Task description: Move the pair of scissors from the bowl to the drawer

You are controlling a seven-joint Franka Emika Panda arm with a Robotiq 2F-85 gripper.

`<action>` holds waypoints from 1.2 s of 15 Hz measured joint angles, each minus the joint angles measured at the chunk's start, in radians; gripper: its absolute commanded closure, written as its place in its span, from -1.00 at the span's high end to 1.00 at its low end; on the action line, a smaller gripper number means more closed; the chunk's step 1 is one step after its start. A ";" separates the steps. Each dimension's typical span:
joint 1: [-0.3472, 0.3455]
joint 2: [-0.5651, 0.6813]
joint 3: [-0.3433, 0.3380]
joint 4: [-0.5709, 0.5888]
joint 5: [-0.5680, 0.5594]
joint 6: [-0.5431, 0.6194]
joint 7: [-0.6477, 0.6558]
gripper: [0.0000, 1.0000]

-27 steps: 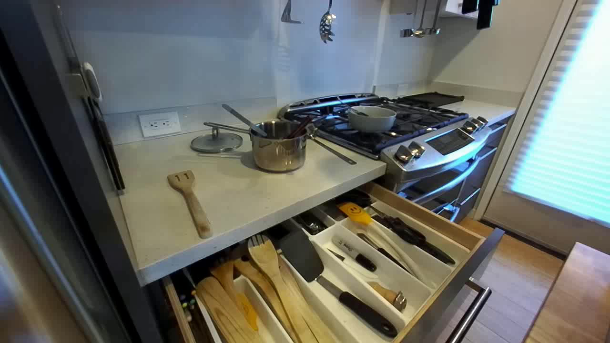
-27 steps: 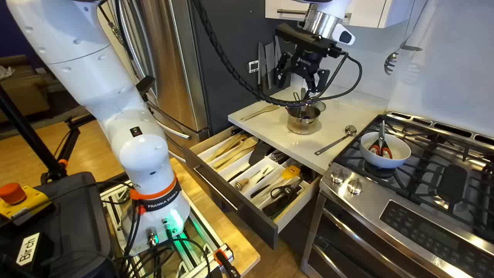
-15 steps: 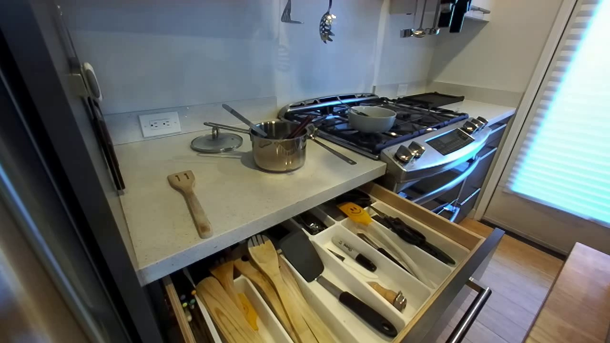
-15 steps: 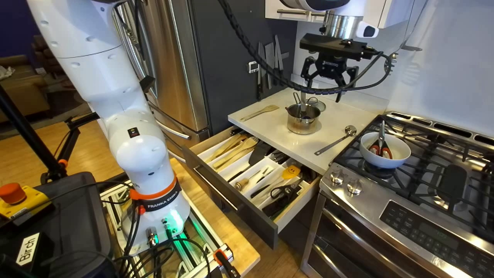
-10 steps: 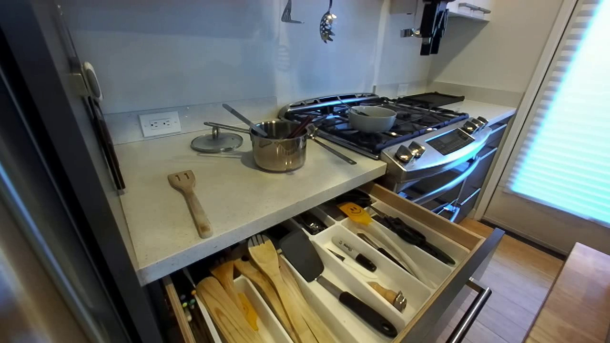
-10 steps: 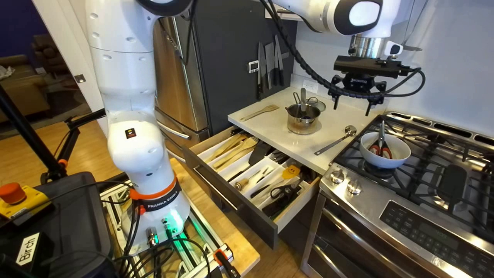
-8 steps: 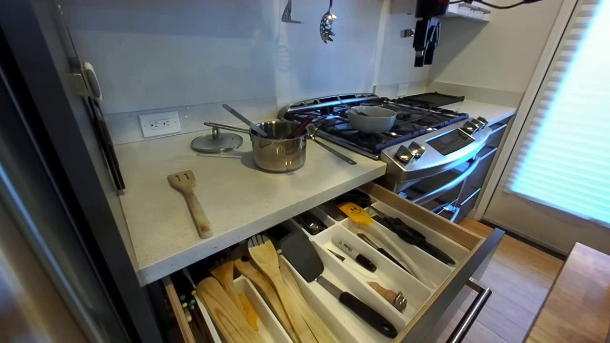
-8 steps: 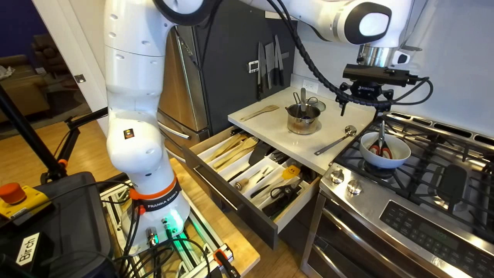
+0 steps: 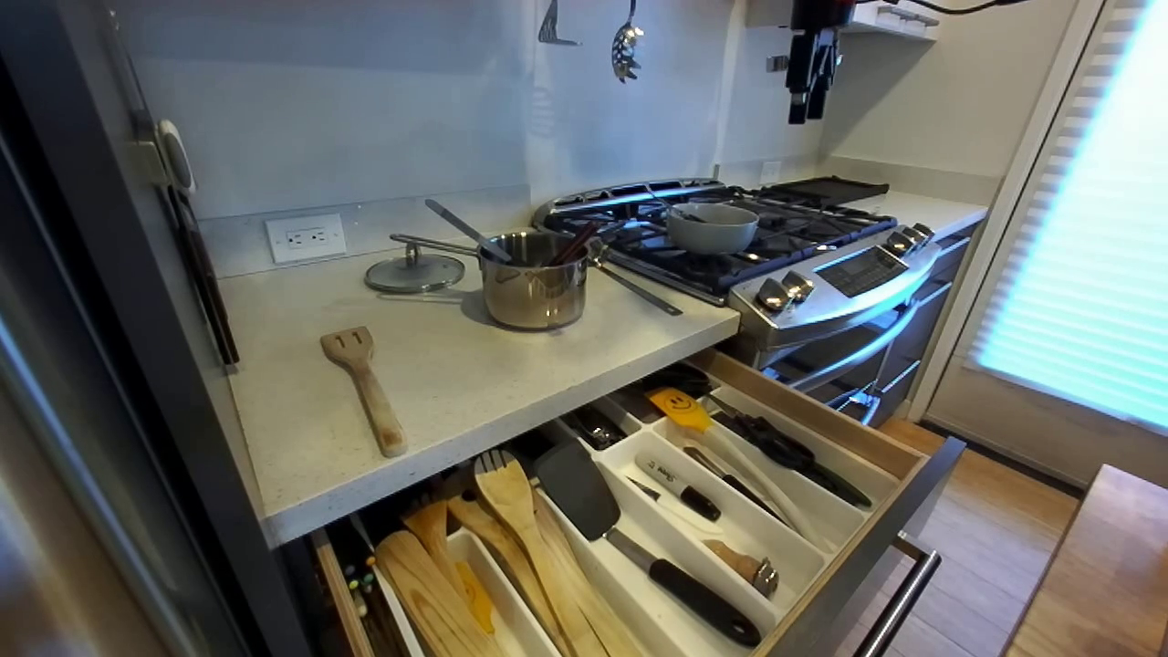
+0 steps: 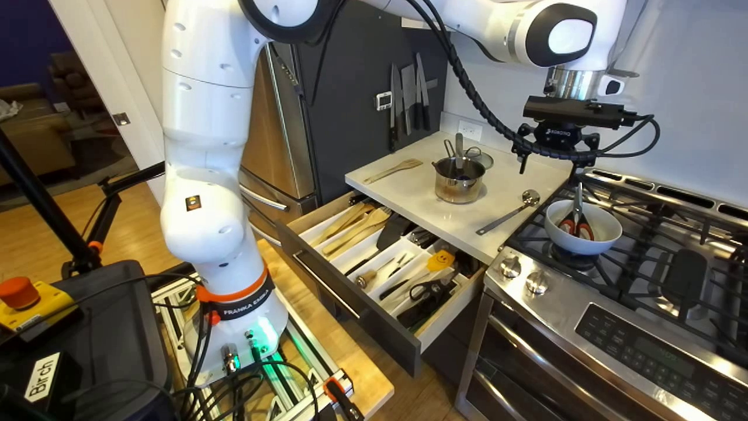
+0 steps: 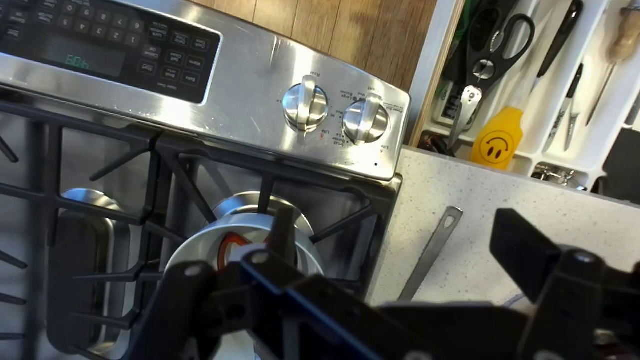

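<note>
The pair of scissors (image 10: pixel 578 223), with orange-red and black handles, stands tilted in a white bowl (image 10: pixel 586 245) on the stove, blades pointing up over the rim. In an exterior view only the blade tip (image 9: pixel 684 215) shows above the bowl (image 9: pixel 712 234). In the wrist view a red handle (image 11: pixel 227 244) shows inside the bowl (image 11: pixel 197 246), partly hidden by a finger. My gripper (image 10: pixel 549 169) is open and empty, above the counter edge and behind-left of the bowl; its fingers are spread in the wrist view (image 11: pixel 395 237). The drawer (image 10: pixel 447 310) is pulled out, with divider compartments of utensils.
A steel pot (image 10: pixel 459 188) holding utensils, a ladle (image 10: pixel 508 211) and a wooden spatula (image 9: pixel 365 392) are on the counter. Black-handled scissors (image 11: pixel 484 67) lie in the drawer's compartment nearest the stove. Burner grates (image 10: pixel 672 251) surround the bowl. A cable loops beside the gripper.
My gripper has moved from above the pot toward the stove and come lower, staying open. In the last half second it has shifted only slightly. The scissors, bowl and drawer have not moved.
</note>
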 measured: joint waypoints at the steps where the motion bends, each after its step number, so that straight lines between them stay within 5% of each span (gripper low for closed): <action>1: -0.002 0.000 0.005 0.000 0.000 0.006 0.002 1.00; 6: -0.058 0.072 0.056 0.006 0.051 0.257 -0.031 1.00; 13: -0.217 0.359 0.140 0.266 0.207 0.247 -0.132 1.00; 18: -0.225 0.402 0.145 0.321 0.213 0.251 -0.132 1.00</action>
